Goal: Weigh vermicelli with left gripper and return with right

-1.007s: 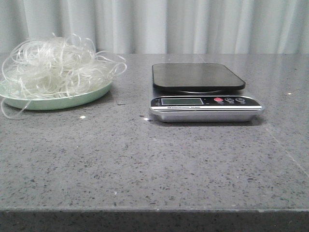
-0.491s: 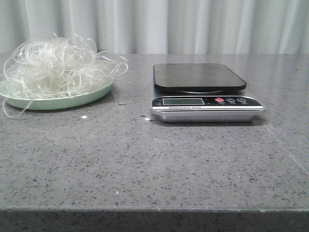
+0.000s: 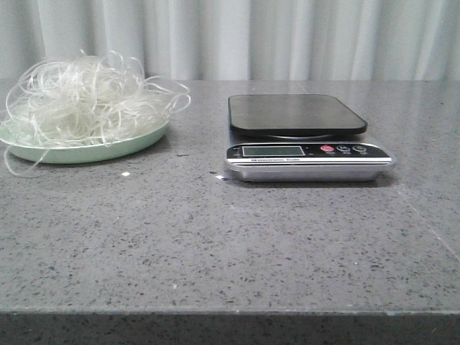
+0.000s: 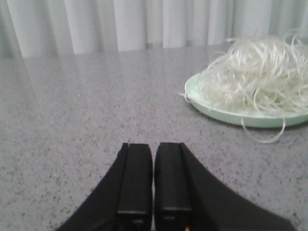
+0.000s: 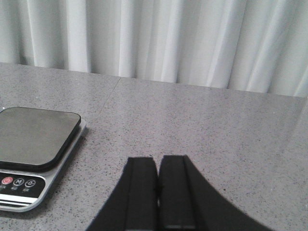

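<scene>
The vermicelli is a fluffy heap of whitish translucent strands on a pale green plate at the table's left back. The left wrist view shows the vermicelli and the plate too, well ahead of my left gripper, which is shut and empty over bare table. A kitchen scale with a bare black platform stands at centre right. My right gripper is shut and empty, with the scale off to its side. Neither gripper shows in the front view.
The grey speckled stone table runs to a front edge near the camera. White curtains hang behind it. A few small white crumbs lie between plate and scale.
The view shifted slightly between one second ago and half a second ago, so plate and scale sit a few pixels further right. Nothing on the table has moved since.
</scene>
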Action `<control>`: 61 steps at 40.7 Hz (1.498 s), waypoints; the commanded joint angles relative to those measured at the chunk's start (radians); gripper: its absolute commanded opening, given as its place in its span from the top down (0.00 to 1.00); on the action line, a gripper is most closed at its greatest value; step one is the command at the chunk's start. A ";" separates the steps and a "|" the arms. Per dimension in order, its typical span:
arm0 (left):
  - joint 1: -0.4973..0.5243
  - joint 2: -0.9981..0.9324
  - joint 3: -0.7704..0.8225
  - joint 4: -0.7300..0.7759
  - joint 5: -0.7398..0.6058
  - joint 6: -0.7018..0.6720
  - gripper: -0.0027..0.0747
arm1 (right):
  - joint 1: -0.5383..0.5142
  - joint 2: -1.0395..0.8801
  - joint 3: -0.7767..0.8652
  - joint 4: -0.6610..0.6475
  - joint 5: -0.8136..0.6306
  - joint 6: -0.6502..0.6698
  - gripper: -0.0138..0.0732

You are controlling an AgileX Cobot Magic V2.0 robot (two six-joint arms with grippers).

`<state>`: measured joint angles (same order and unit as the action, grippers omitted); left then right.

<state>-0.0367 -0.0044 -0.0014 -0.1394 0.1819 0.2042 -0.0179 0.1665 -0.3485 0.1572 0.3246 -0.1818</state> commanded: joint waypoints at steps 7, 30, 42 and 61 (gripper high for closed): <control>0.002 -0.021 0.012 -0.002 -0.086 -0.010 0.79 | -0.006 0.012 -0.025 -0.003 -0.075 -0.001 0.67; 0.002 -0.021 0.012 -0.002 -0.086 -0.010 0.79 | -0.006 0.012 -0.025 -0.003 -0.075 -0.001 0.67; 0.002 -0.021 0.012 -0.002 -0.086 -0.010 0.79 | -0.006 0.012 -0.025 -0.003 -0.075 -0.001 0.67; 0.002 -0.021 0.012 -0.002 -0.086 -0.010 0.79 | 0.042 0.012 0.106 0.003 -0.174 0.003 0.67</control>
<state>-0.0367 -0.0044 0.0027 -0.1394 0.1754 0.2042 0.0047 0.1665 -0.2581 0.1572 0.2704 -0.1818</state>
